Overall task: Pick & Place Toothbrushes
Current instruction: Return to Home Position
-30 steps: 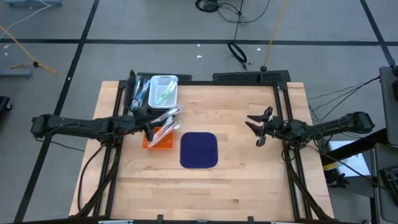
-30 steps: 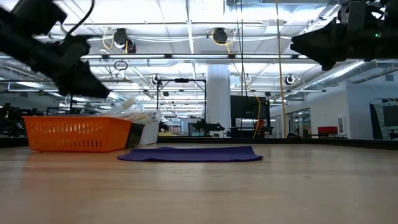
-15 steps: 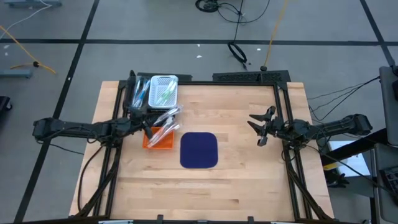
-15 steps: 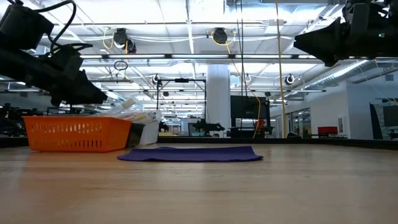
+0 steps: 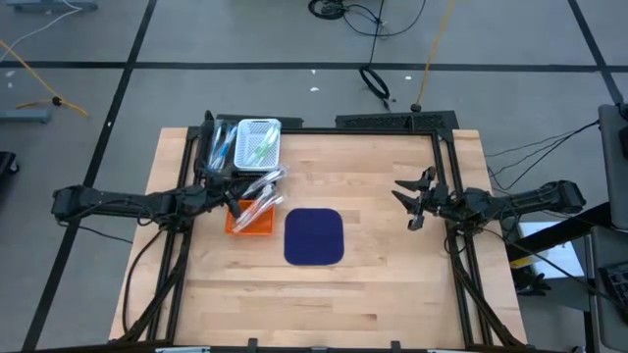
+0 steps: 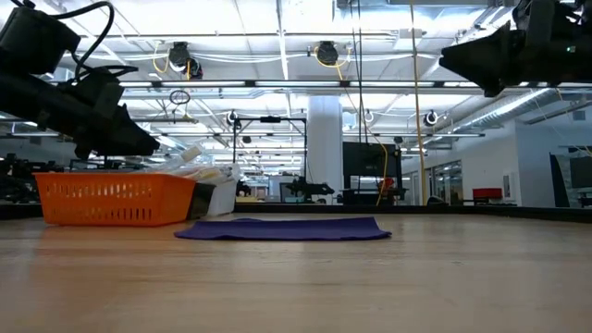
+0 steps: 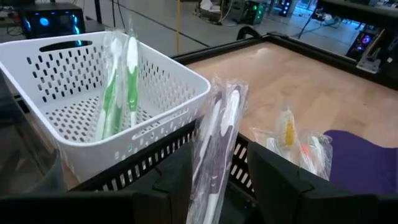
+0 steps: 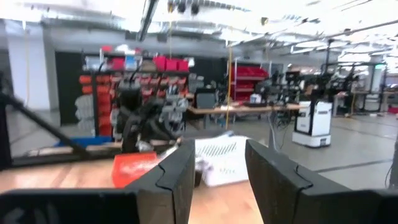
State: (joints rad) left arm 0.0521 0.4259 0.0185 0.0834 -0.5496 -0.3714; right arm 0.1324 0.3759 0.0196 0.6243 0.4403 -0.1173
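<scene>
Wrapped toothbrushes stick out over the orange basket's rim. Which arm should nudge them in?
Left, likely: the left gripper hangs beside the orange mesh basket; the right gripper waits beyond the dark blue mat.

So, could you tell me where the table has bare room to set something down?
Bare wood lies between the blue mat and the right claw, and across the whole front strip. The back-left is crowded: baskets, toothbrushes, left claw.
</scene>
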